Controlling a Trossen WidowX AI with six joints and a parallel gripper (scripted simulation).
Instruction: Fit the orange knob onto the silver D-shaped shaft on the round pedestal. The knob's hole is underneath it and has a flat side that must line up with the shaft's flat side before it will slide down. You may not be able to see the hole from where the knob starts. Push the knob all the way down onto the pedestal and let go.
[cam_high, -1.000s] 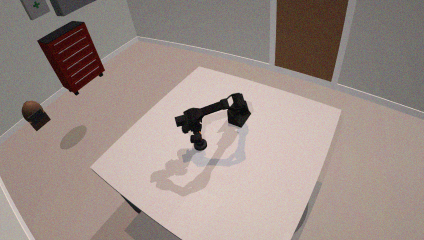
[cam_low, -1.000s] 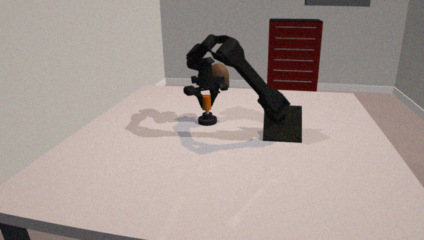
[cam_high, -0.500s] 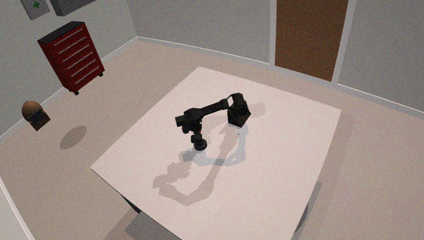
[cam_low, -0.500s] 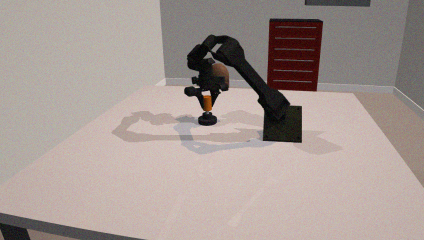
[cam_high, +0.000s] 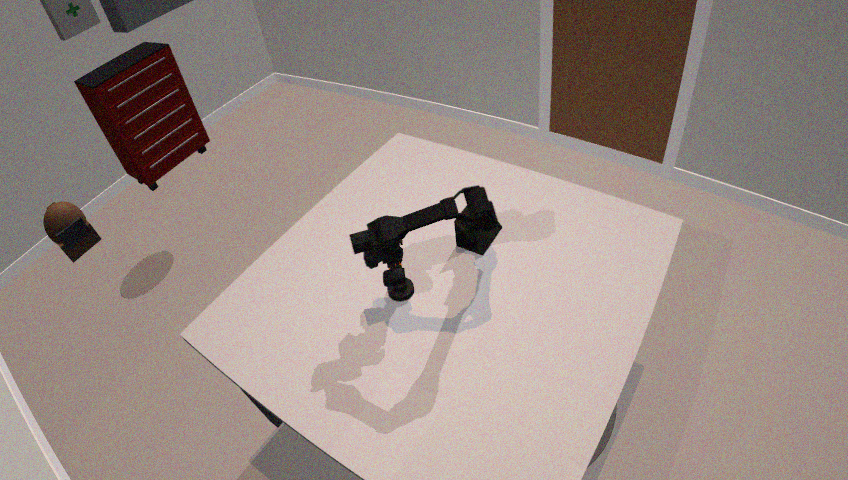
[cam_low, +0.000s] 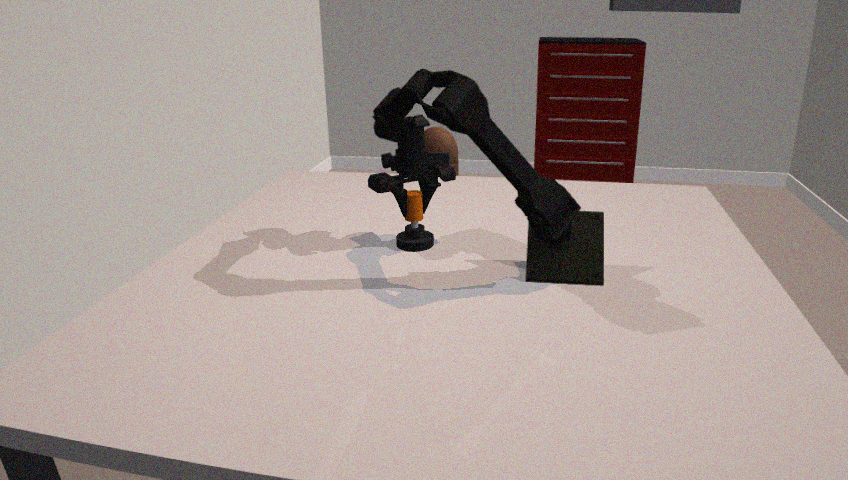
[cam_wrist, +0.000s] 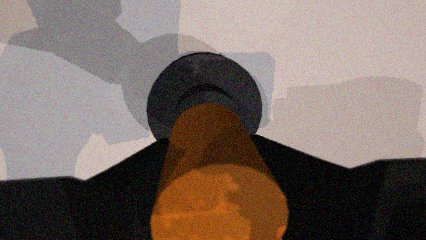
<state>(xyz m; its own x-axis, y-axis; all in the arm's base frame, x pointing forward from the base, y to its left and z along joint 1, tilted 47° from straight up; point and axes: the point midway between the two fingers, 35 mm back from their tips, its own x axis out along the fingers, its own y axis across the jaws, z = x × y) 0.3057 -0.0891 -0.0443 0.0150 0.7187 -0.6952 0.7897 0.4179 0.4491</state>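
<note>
My gripper (cam_low: 415, 208) is shut on the orange knob (cam_low: 414, 205) (cam_wrist: 215, 145), which stands upright between the fingertips. The black round pedestal (cam_high: 401, 290) (cam_low: 414, 241) (cam_wrist: 160, 107) is directly below the knob on the table. A short length of the silver shaft (cam_low: 414, 224) shows between the knob's underside and the pedestal's raised collar in the exterior view. The knob is above the pedestal, not down on it. The hole, the flat sides and the shaft's top are hidden, so their alignment cannot be told.
The arm's base (cam_high: 477, 231) (cam_low: 565, 255) stands on the table (cam_high: 535, 356) (cam_low: 357, 386), to the right of the pedestal. A red drawer cabinet (cam_high: 142, 113) (cam_low: 589, 113) stands on the floor beyond the table. Arm shadows lie around the pedestal.
</note>
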